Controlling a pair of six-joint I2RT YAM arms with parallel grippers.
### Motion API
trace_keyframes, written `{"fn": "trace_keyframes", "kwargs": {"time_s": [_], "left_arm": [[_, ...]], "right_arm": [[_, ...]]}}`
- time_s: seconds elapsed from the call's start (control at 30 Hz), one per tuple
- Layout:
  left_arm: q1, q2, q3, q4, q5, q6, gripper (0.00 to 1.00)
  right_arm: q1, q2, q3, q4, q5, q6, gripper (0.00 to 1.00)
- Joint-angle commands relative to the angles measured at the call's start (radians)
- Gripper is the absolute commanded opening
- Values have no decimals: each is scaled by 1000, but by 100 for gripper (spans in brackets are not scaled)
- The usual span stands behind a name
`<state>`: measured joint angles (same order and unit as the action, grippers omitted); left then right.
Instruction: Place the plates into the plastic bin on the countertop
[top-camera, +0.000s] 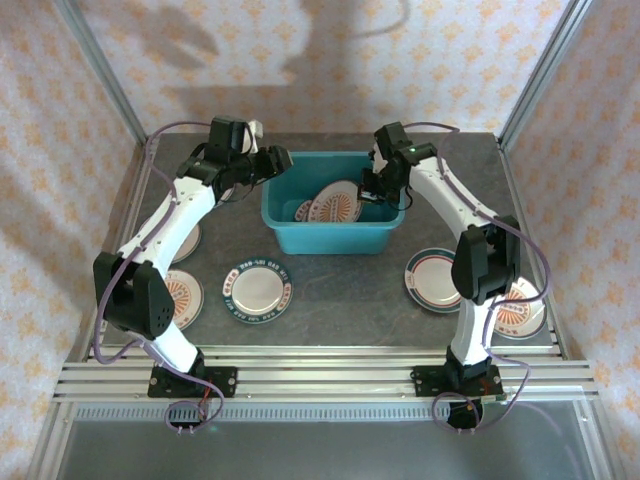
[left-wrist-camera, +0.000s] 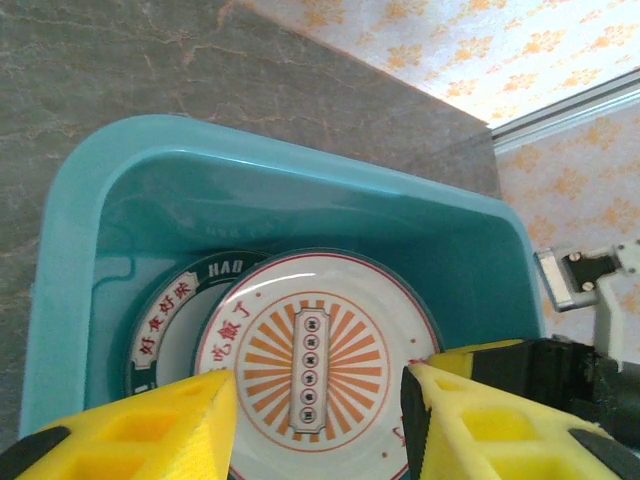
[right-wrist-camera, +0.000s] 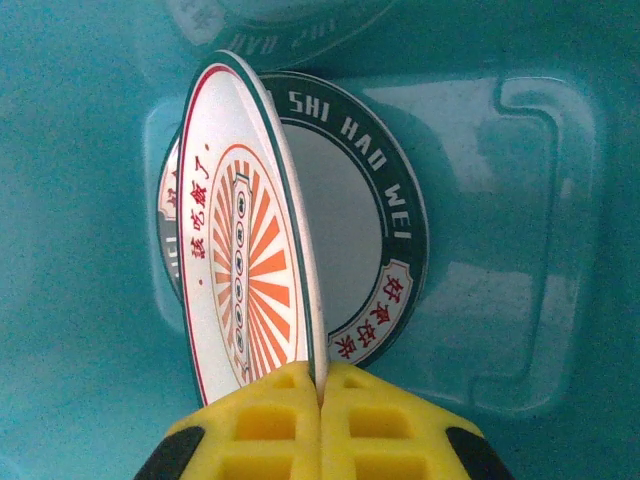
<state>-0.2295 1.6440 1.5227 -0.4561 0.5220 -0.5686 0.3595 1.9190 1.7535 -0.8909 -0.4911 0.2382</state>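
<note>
right gripper clamped on sunburst plate rim | plate on edge inside plastic bin, just over flat dark-rimmed plate (release should tip it flat) | left gripper apart, empty

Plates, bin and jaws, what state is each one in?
plastic bin: upright, holding plates.
sunburst plate: tilted on edge inside the bin, gripped at its rim.
green-rimmed plate: flat on the bin floor.
remaining plates: flat, outside the bin.
left jaws: open, empty.
right jaws: shut on the sunburst plate.
</note>
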Motion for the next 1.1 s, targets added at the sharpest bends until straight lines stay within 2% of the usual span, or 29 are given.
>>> {"fn": "trace_keyframes", "kwargs": {"time_s": [0.0,0.33,0.77,1.07], "left_arm": [[-1,16,37,-36,-27,58,47],[1,32,25,-28,-23,69,47],[11,39,23,-30,-27,84,47],[15,47,21,-23,-22,81,47]], "right_arm": [[21,20,48,-68,35,-10,0],[33,73,84,-92,49,-1,0],[47,132,141,-169,136,-23,0],[48,159,142,-150,157,-19,0]]}}
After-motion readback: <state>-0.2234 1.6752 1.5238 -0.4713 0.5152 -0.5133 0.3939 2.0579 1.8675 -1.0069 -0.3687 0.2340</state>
